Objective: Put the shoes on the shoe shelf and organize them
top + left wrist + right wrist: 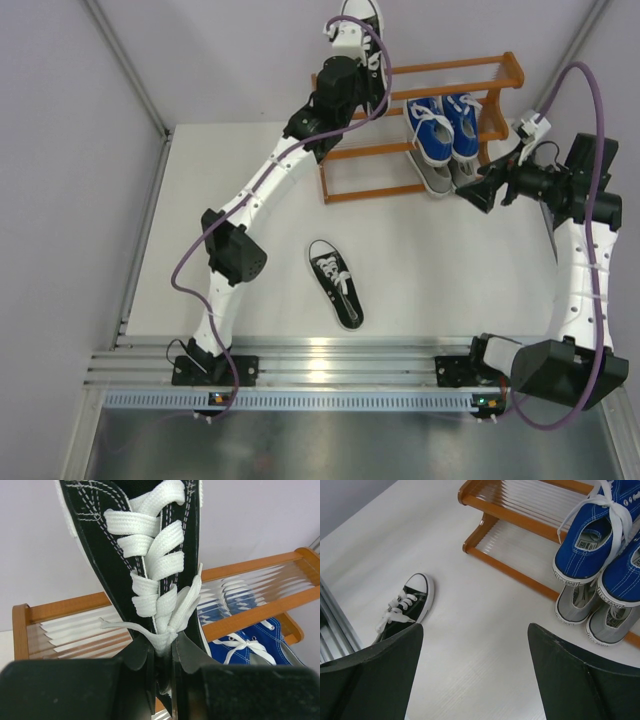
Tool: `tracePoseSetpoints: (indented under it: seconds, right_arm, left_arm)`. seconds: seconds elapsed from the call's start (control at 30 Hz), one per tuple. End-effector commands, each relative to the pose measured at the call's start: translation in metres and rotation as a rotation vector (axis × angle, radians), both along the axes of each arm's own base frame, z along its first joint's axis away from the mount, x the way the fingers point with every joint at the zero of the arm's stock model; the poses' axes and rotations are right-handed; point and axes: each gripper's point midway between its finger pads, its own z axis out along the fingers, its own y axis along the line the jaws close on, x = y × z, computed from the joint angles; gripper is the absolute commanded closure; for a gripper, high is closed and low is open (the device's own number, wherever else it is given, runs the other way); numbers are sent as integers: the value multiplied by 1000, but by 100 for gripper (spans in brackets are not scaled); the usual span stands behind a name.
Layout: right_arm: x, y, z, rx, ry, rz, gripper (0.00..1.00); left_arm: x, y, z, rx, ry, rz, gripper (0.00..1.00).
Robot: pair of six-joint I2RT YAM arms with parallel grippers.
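Note:
My left gripper (357, 45) is shut on a black sneaker (363, 12) by its tongue and laces, holding it in the air over the left half of the wooden shoe shelf (500, 72). In the left wrist view the held black sneaker (125, 555) hangs toe away from the jaws, above the top rails of the shoe shelf (65, 607). Two blue sneakers (445, 125) sit on a shelf tier at the right, with two grey sneakers (440, 178) below them. A second black sneaker (335, 283) lies on the table. My right gripper (475, 672) stands open over bare table near the grey sneakers (577, 602).
The white table (250, 200) ends in an aluminium rail (330, 360) at the near edge, where both arm bases stand. Grey walls close in the back and sides. The left arm's purple cable (200, 240) loops beside that arm.

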Motion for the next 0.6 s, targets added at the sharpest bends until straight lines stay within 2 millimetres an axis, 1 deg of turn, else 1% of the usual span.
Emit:
tracePoseSetpoints:
  seconds: [0.0,0.2,0.3,0.43,0.5,0.57]
  right_arm:
    - [3,-2,19,10,-84,-5,15]
    - [6,-2,19,27,-75,-10,15]
    - [6,-2,19,28,-76,-14,15]
    - [6,-2,16,36,-69,-17,15]
    - [6,-2,15,38,-67,-20,15]
    - [6,-2,15,40,-66,-19,15]
  left_arm:
    - [-2,19,83,-144,-205,37,100]
    - [8,15,59,-126,-153,32,100]
    - [10,10,50,-124,-132,19,100]
    - [9,3,46,-141,-115,-15,100]
    - [8,5,49,-171,-108,-21,100]
    - [4,5,58,-190,-115,-38,100]
